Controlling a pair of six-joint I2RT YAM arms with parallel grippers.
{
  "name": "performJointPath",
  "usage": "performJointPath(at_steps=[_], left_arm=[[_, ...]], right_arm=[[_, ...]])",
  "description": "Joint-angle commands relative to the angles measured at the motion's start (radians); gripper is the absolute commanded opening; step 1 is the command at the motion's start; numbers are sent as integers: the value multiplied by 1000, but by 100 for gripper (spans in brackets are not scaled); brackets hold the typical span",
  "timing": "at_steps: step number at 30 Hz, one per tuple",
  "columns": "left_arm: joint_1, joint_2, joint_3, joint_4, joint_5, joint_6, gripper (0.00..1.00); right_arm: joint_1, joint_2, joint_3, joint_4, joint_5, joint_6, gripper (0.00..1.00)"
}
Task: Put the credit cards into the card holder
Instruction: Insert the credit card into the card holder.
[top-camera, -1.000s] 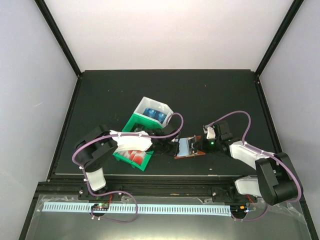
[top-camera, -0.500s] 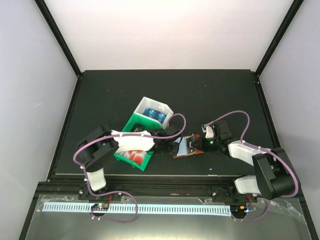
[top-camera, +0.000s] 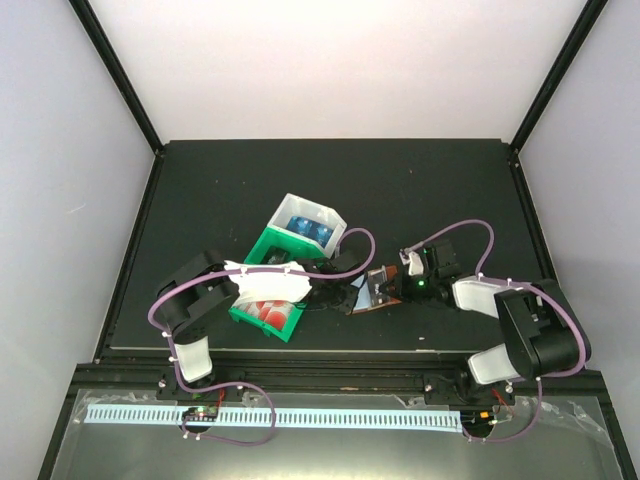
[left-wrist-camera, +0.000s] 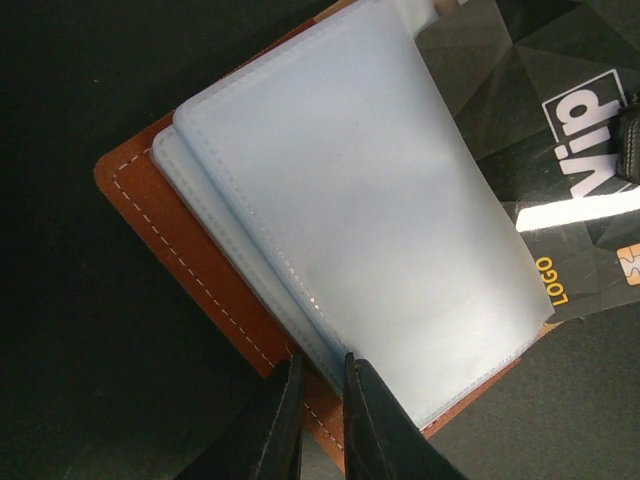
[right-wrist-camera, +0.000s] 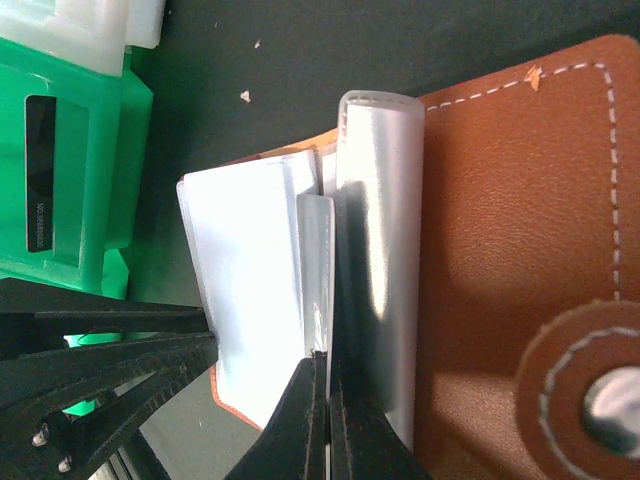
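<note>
nearest the arm bases, the front bay of the green tray (top-camera: 262, 322) holds the red-and-white cards (top-camera: 268, 310). they are glossy and stacked, and nothing is touching them.

just beyond and to the right, the card holder (left-wrist-camera: 170, 240) lies open on the matte black table (top-camera: 250, 180). it is tan leather with pale stitching and rounded corners. its clear pockets (left-wrist-camera: 350, 200) fan out as soft, frosted, slightly wavy sleeves.

the left gripper (left-wrist-camera: 322, 362) is drawn narrow and nips the holder's near edge, leather and sleeve edges together. this looks like a steadying hold.

the right gripper (right-wrist-camera: 322, 360) comes in from the far side. its fingers are pressed together on the black card (left-wrist-camera: 520, 90), which is stiff, faceted and printed "vip". the card's leading part lies among the sleeves, but i cannot tell whether it is inside a pocket or only between two of them.

the step in hand, as i judge it, is feeding this card into a sleeve. the next move calls for a straight push along the pocket's length while the left side keeps the holder from sliding. the limp plastic could buckle or the card could skate over it.

the round snap tab (right-wrist-camera: 585, 385) sits on the flap near the right fingers.

farthest off, the tray's white-walled back bay holds the blue cards (top-camera: 305, 228).
</note>
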Motion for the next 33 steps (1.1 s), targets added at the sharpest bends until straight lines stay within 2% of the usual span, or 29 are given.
performJointPath(at_steps=[1, 9, 13, 18, 33], left_arm=[[-10, 49, 7, -53, -26, 15, 13], [-12, 54, 7, -56, -29, 19, 13], [-12, 57, 6, -58, -32, 24, 12], [-11, 61, 5, -57, -31, 30, 12], [-13, 67, 4, -45, -9, 38, 12]], right_arm=[[5, 58, 7, 21, 18, -7, 1], [5, 115, 36, 30, -1, -16, 4], [4, 112, 33, 69, -75, 41, 4], [4, 116, 47, 37, -70, 91, 3], [15, 208, 41, 114, -141, 82, 4]])
